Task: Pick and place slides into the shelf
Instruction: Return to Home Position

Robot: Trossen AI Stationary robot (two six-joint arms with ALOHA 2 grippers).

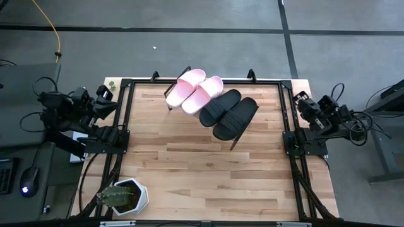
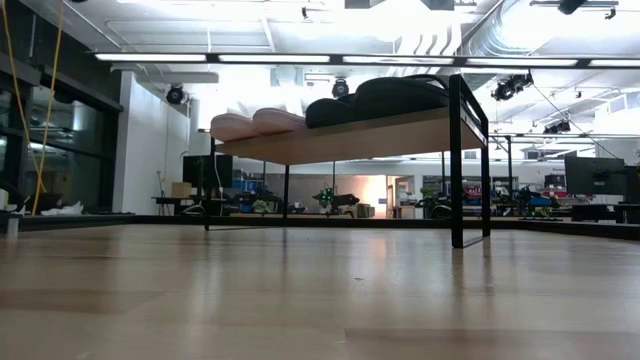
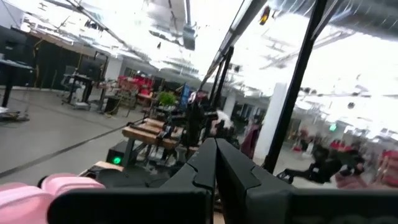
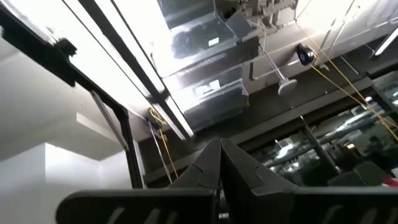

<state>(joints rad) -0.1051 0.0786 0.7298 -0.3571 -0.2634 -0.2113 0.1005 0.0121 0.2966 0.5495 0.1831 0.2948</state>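
Note:
Two pale pink slides (image 1: 194, 90) and two black slides (image 1: 228, 112) lie side by side, soles down, on the slanted light wood shelf (image 1: 235, 133) near the table's far edge. In the low view the shelf (image 2: 350, 138) stands on its black wire legs with the slides on top. My left gripper (image 3: 216, 163) is shut, folded back at the table's left edge; a pink slide (image 3: 37, 190) shows in its wrist view. My right gripper (image 4: 220, 163) is shut, folded back at the right edge, pointing up at the ceiling.
A potted cactus in a white pot (image 1: 123, 197) stands at the table's near left corner. A black frame (image 1: 126, 113) runs along the table's left, far and right sides. The wooden tabletop (image 1: 208, 176) lies bare in front of the shelf.

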